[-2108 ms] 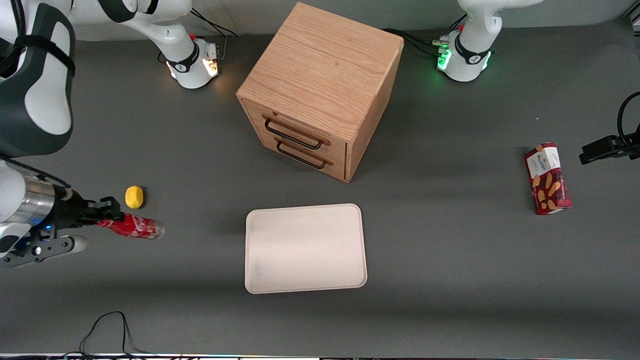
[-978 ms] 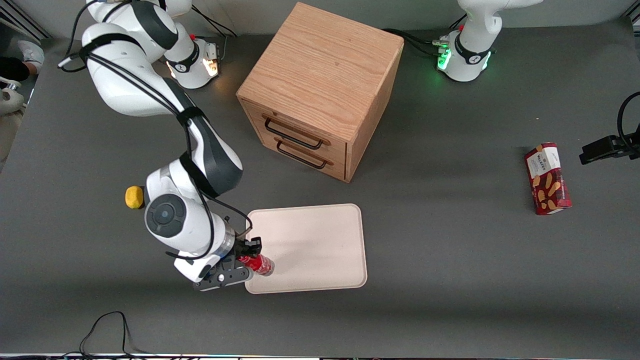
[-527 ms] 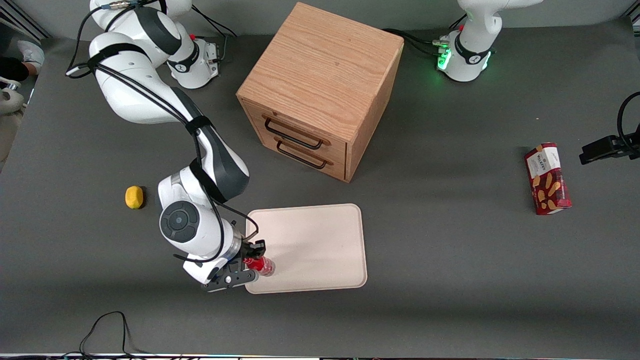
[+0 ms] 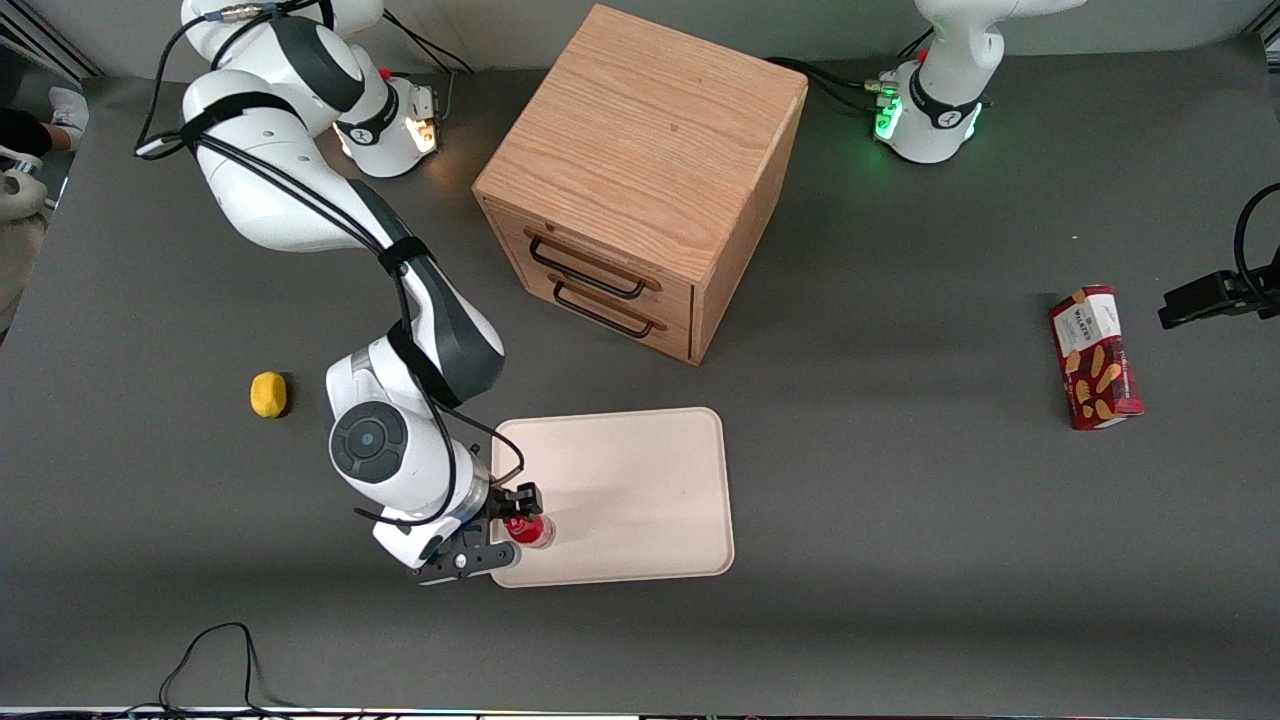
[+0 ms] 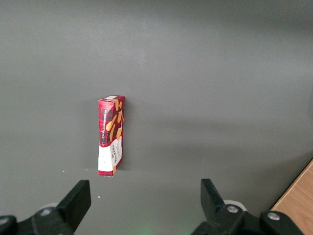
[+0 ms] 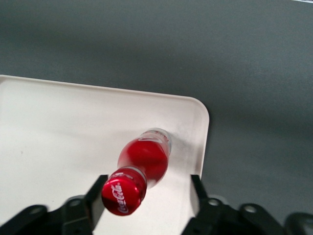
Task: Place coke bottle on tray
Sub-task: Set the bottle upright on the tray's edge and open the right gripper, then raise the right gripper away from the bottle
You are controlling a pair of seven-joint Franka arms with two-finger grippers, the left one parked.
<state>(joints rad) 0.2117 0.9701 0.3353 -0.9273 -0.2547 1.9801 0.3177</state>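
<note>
1. The gripper (image 4: pixel 518 515) hangs over the tray's corner nearest the working arm and the front camera, fingers (image 6: pixel 97 196) spread apart, no longer pinching anything.
2. Between them the coke bottle (image 6: pixel 143 166) stands on the tray (image 4: pixel 640 480), cap up, slightly tilted.
3. A two-drawer wooden cabinet (image 4: pixel 640 180) sits farther from the front camera than the tray.
4. A lemon (image 4: pixel 267 394) lies toward the working arm's end; a red biscuit box (image 4: pixel 1095 357) toward the parked arm's.
</note>
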